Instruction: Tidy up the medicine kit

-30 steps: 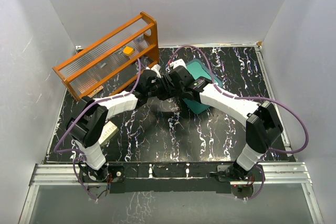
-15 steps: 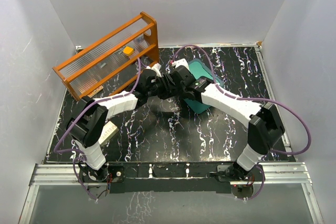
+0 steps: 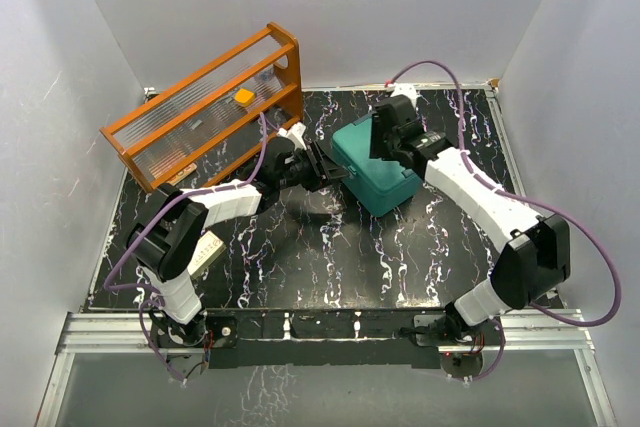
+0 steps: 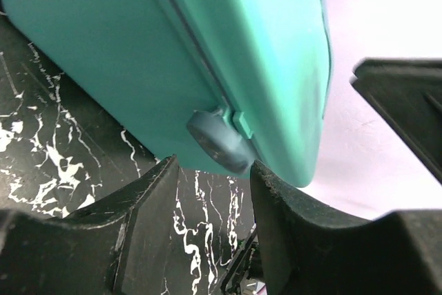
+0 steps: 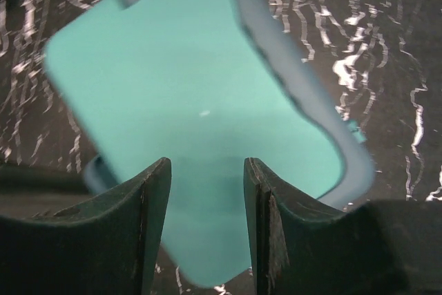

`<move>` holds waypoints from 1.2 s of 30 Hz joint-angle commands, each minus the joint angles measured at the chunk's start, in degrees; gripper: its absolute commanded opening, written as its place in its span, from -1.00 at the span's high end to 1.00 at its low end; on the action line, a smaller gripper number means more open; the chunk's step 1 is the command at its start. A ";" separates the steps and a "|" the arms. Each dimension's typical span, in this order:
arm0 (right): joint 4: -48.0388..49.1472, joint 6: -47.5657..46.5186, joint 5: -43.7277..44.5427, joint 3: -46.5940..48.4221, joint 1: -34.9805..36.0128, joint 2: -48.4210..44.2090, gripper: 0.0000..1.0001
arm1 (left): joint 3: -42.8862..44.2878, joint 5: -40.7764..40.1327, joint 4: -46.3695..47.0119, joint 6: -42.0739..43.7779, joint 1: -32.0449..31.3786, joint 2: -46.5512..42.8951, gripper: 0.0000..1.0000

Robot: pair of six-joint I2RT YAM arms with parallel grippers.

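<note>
Medicine kit (image 3: 380,172) lies on the table (image 3: 300,247), toward the far side, lid shut — long axis diagonal, far-left to near-right. Left gripper (image 4: 210,165) just beside its left side, fingers parted, gripping nothing. Right gripper (image 5: 207,165) hovers over the lid — likewise parted, empty.

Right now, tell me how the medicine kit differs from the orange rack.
The medicine kit is teal, solid-walled plastic; the orange rack is an open frame with clear ribbed panels. The kit is shut, contents hidden; the rack shows a small orange piece inside. The kit lies mid-table; the rack stands at the back left corner. Both rest on the black marbled table.
</note>
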 commanded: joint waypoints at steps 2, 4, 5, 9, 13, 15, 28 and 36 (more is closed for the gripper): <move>2.65 1.22 -3.40 -1.78 -4.27 1.15 0.10 | 1.11 2.41 5.30 -0.60 -0.11 0.54 0.13; 2.55 0.94 -3.73 -2.55 -4.42 1.91 0.10 | 1.75 2.55 5.40 -0.65 -0.15 1.00 0.12; 2.42 0.99 -3.91 -2.95 -4.43 2.19 0.11 | 2.17 2.63 5.04 -0.53 -0.15 1.24 0.11; 2.55 1.35 -4.13 -4.84 -4.39 2.21 0.10 | 3.20 3.45 4.53 -0.75 -0.24 2.21 0.15; 2.87 1.52 -4.33 -5.96 -4.42 1.68 0.10 | 2.14 4.43 7.46 -2.27 -0.33 1.02 0.14; 2.97 1.52 -4.24 -6.23 -4.44 1.51 0.10 | 1.77 4.34 8.18 -2.12 -0.45 0.11 0.04; 3.07 1.62 -4.14 -7.11 -4.43 1.63 0.12 | 5.03 3.21 5.41 -2.60 -1.27 1.16 -0.18; 3.29 1.64 -4.19 -7.59 -4.38 1.76 0.14 | 5.93 1.35 2.74 -1.92 -1.64 -0.13 -0.19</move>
